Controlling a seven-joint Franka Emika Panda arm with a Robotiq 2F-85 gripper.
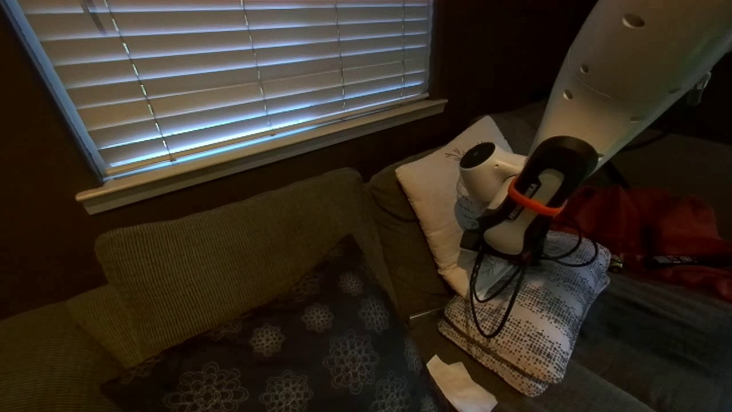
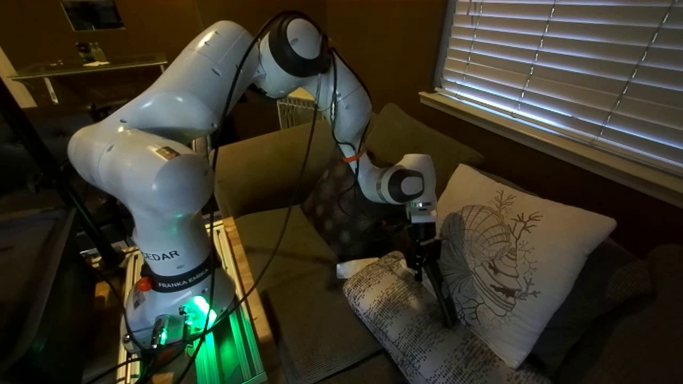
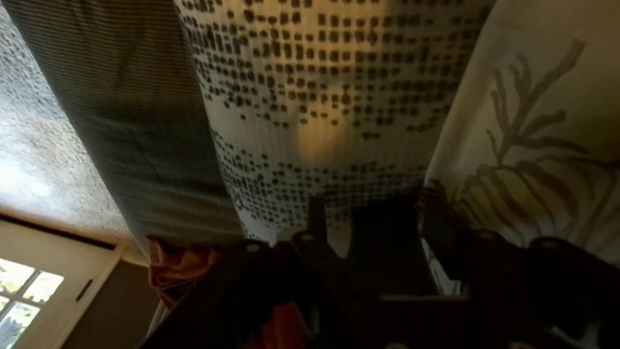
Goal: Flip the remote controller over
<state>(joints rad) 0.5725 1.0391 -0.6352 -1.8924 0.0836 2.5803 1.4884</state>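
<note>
The black remote controller (image 2: pixel 442 298) stands tilted on the patterned cushion (image 2: pixel 395 304), beside the white shell pillow (image 2: pixel 496 266). My gripper (image 2: pixel 424 266) is at its upper end. In the wrist view the remote controller (image 3: pixel 387 242) is a dark bar between the two fingers of my gripper (image 3: pixel 374 196). A gap shows between the tip of the left finger and the remote controller, and a thin sliver of light on the right side. The gripper is closed on it, though the picture is very dark. In an exterior view the arm hides the remote controller and the fingers, above the patterned cushion (image 1: pixel 532 320).
The white pillow (image 1: pixel 429 189) leans on the sofa back close to the gripper. A white folded paper (image 1: pixel 460 383) lies by a dark flowered cushion (image 1: pixel 314 343). A red cloth (image 1: pixel 646 223) lies beyond the patterned cushion. Loose cables (image 1: pixel 503 309) hang from the wrist.
</note>
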